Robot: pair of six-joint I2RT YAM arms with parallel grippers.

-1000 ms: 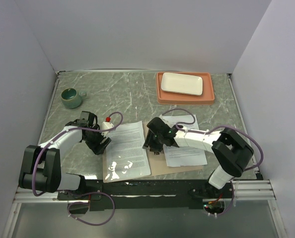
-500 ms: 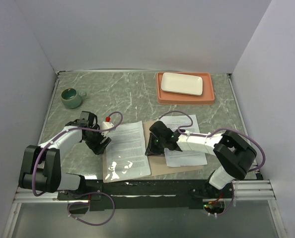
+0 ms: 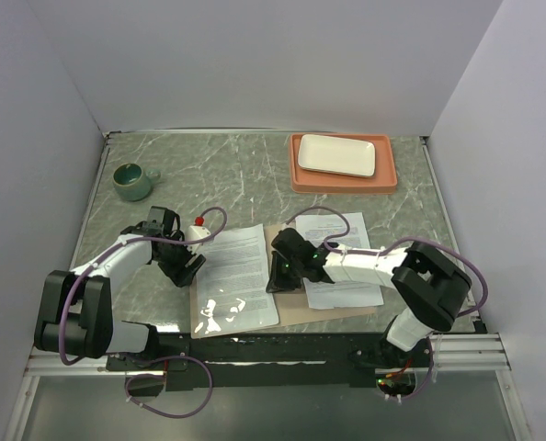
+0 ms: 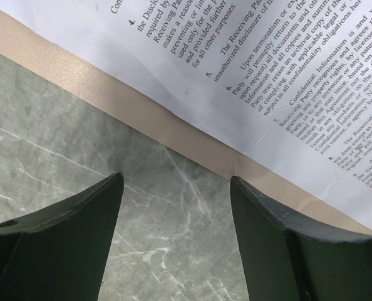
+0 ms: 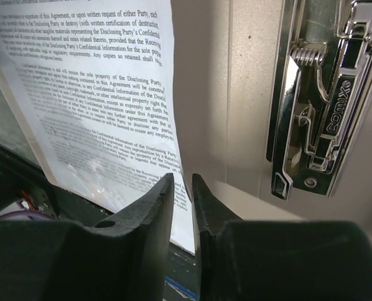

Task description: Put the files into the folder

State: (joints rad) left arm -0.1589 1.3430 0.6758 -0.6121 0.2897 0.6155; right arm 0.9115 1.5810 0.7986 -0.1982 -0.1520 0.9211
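Right wrist: right gripper [image 5: 182, 188] narrowly gapped at edge of sleeved file [image 5: 92, 94].

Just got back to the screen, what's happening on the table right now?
The folder lies open with the sleeved sheet on its left half. The right gripper has its fingers almost closed at that sheet's right edge, near the metal clip; whether they pinch it is unclear. A second sheet lies to the right, partly under that arm. The left gripper hovers open over the table by the folder's left edge.
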